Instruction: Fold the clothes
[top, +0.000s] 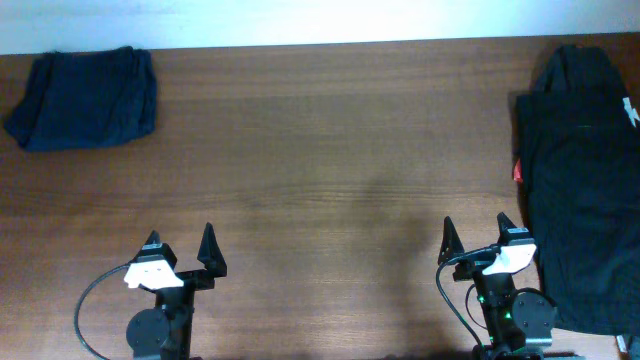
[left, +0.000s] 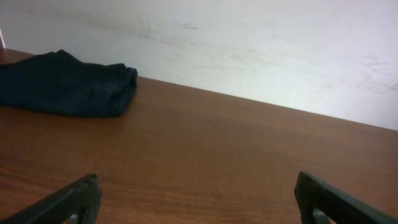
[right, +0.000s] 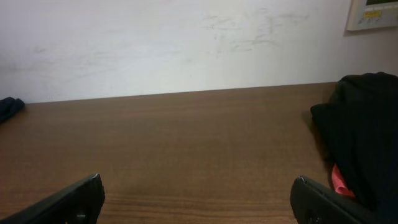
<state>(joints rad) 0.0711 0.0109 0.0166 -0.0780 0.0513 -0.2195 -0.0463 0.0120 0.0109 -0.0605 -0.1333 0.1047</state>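
Clothes (top: 580, 180) not in hand yet. Left gripper (top: 180, 236) & right gripper (top: 476, 224): fingers spread, empty, at table (top: 330, 150) near edge. Black heap (top: 575, 120) on table's right side w/ red bit (top: 518, 172) peeking out; navy piece (top: 85, 98) bundled at table's far-left corner. Prob. soft, light, floppy: pinch a hem or corner, expect sag.
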